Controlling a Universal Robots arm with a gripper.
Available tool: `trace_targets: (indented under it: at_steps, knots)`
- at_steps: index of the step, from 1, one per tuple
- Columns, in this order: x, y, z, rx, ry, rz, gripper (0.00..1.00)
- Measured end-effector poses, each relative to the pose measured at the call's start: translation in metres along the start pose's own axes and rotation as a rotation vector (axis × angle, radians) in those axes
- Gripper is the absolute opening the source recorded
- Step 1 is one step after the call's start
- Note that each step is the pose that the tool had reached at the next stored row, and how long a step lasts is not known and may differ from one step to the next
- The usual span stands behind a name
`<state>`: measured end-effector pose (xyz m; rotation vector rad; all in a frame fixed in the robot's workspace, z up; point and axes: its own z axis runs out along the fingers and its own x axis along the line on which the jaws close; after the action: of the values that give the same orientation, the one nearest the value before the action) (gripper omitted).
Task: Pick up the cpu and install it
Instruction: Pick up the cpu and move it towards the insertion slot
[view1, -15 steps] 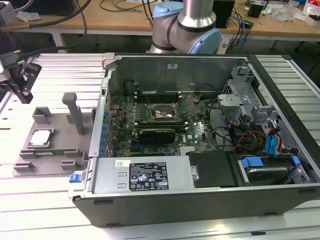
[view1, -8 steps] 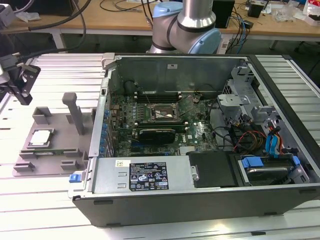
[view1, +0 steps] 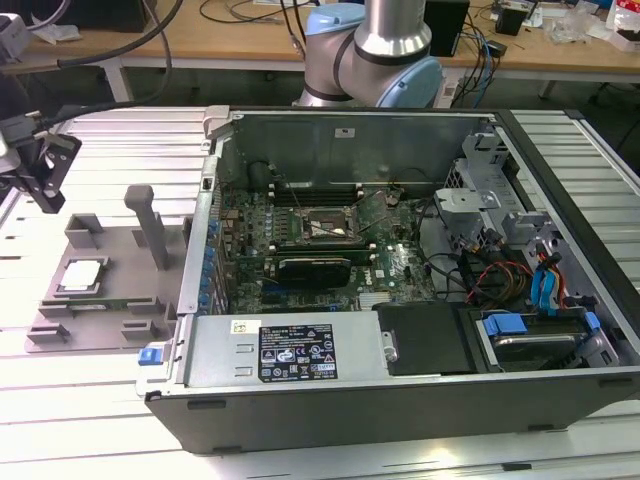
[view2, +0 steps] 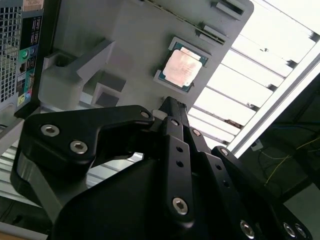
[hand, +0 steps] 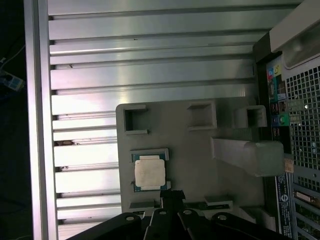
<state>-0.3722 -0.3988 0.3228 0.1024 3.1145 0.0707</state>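
Black gripper (view2: 169, 102) links sit closest to the lens in the second wrist view and hide the near edge of the grey fixture plate (view2: 135, 40). The tips are drawn together w/ nothing between them, and they touch nothing. Beyond the tips the cpu (view2: 184, 69) lies flat in a shallow framed seat on that plate, silver lid up, thin green rim showing round it. It's square, so no long axis. Its edges run parallel to the plate's edges in the first wrist view; any corner mark is too small to read, so which way it is keyed can't be told. In the exterior view the plate sits at the exterior view's left, mid-height of the frame, w/ the cpu toward its left end and a tall upright post (view1: 150, 225) near its right side. The gripper shows higher in the frame at far left, well apart from the cpu, partly cut off by the left edge. Just beside the plate, at centre and right, stands the open PC case (view1: 400, 400) on the slatted metal table (view1: 90, 430). Inside it the socket (view1: 325, 225) is small and crossed by a thin wire lever; whether its frame is up or down is hard to make out. The arm (view1: 390, 40) is cut off by the top edge.
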Motion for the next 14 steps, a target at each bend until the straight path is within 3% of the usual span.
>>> trace_targets:
  at_steps: [7,14]
  knots:
    - [0.0008,-0.0003,0.0049,0.0,-0.0001,0.0,0.11]
    - [0.0017,-0.0011,0.0204,0.0002,0.0031,0.0,0.11]
